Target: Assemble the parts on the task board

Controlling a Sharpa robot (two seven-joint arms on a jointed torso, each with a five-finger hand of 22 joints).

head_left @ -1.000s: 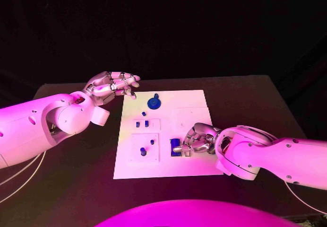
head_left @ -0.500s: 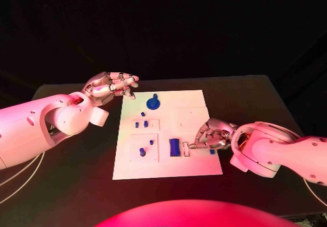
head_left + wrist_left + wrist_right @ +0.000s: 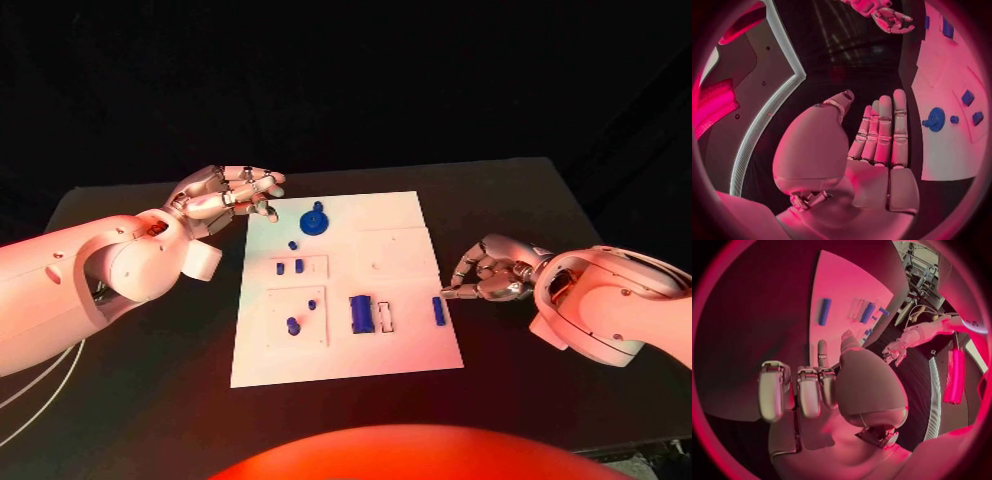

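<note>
Since a second ago, the right robot hand [image 3: 490,278] has drawn back off the task board [image 3: 404,350] to its right edge, leaving a blue bar part [image 3: 438,311] lying just beside its fingertips. It holds nothing, fingers curled in (one points toward the bar). The left robot hand [image 3: 224,193] hovers, fingers apart and empty, over the dark surface [image 3: 144,400]; a round blue part [image 3: 316,220] sits near it.

A black table [image 3: 548,200] is standing before a dark, unlit backdrop that is swallowing the far side of the room, while warm reddish light is falling across the tabletop.
</note>
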